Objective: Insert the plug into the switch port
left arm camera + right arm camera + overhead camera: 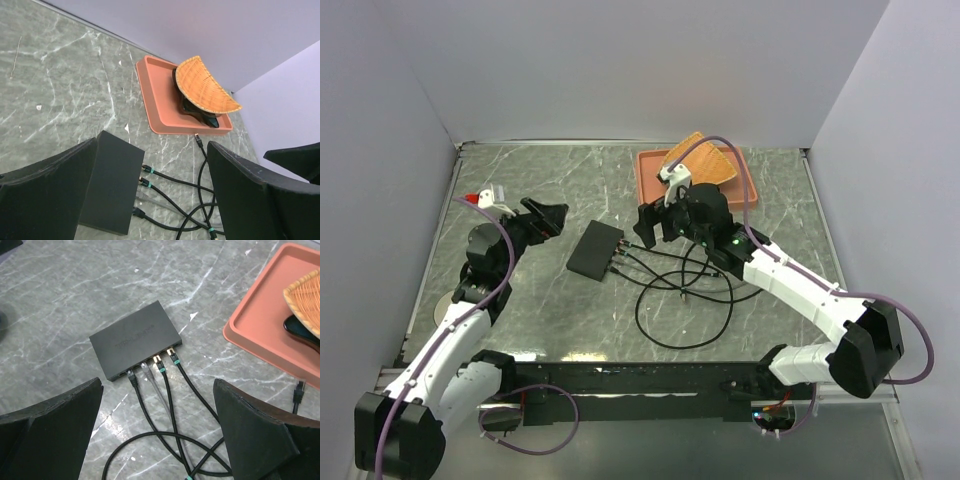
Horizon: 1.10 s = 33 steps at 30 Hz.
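Both arms over the table, the left nearly still, the right moving.
Left gripper: jaws spread wide, nothing between them.
Right gripper: likewise wide and empty.

Switch box lies flat at the centre of the right wrist view, its port edge facing lower right. Four cables are seated in it. The port at the left end of that row looks unfilled, but this is a judgement only, as it is dark and small. The loose plug lies at the right edge of the same view, just beside the tray rim and well apart from the box.

Risks:
- The plug sits close to the tray wall. A finger coming down on that side could catch the rim and shove the tray and basket.
- Its lead runs into the loops at lower centre. Lifting it may drag the crossed cables, and the box with them.
- The box looks light and unfixed. A push at the port would likely slide it unless the other arm braces the far edge.
- Latch orientation is not readable. Wrong side up, the plug jams.
- The free port neighbours a seated cable, so finger room is scant.
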Motion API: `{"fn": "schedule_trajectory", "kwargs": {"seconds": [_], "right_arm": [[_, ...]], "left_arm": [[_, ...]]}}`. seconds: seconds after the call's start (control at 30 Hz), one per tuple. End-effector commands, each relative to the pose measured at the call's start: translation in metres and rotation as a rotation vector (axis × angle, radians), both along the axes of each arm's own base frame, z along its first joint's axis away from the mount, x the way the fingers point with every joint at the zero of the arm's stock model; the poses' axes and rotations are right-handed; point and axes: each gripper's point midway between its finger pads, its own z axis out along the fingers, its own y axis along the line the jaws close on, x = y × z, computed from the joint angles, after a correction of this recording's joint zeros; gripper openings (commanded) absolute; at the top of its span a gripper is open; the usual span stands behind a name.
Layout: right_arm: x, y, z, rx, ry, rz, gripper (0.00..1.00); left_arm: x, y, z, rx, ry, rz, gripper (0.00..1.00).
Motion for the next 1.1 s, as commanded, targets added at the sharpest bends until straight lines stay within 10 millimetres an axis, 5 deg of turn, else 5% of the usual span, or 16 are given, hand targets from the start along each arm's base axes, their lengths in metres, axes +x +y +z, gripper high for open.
{"fn": "schedule_trajectory", "kwargs": {"seconds": [0.0, 0.47, 1.07], "right_arm": [[-0.001, -0.005, 0.009, 0.024, -0.028, -0.033, 0.99], [-0.01, -0.017, 0.003, 0.019, -0.021, -0.061, 0.99], [-0.046, -0.137, -0.094, -0.159, 0.113, -0.537, 0.99]], "left_arm": [[0.0, 0.0, 0.004, -0.03, -0.011, 0.002, 0.96], [-0.001, 0.004, 0.0, -0.007, -0.01, 0.017, 0.96], [0.001, 0.046, -0.018, 0.092, 0.039, 0.233, 0.96]]}}
